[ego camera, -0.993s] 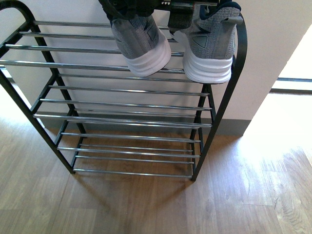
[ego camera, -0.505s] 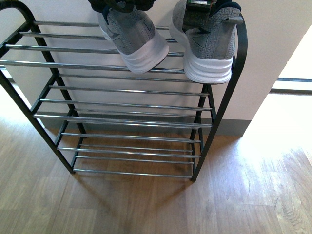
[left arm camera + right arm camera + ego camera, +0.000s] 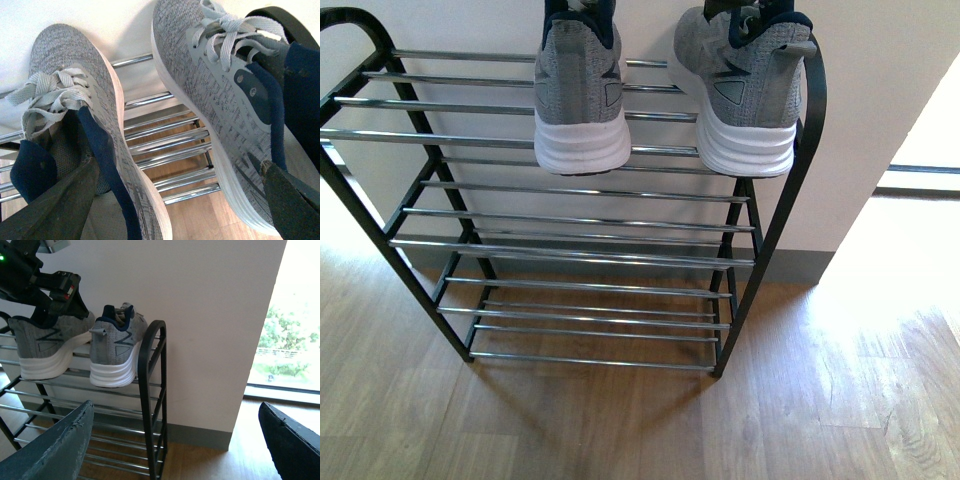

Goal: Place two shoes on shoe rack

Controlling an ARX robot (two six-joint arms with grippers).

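Wood floor (image 3: 620, 430), white wall (image 3: 880, 80) — sneakers (image 3: 582, 100) seemingly atop rack (image 3: 145, 390).

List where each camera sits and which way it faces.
Front: on the body, looking down at shoe rack, left shoe, right shoe, floor; no arm clearly shows.
Left wrist: above the top tier, looking down on both shoes; open left gripper shows.
Right wrist: right of the rack, facing the heels; open right gripper, left arm show.
Shared: all three see both shoes.

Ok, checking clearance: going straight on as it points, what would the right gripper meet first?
Probably the shoe rack's black end upright, or the white wall just beside it; depth unclear.
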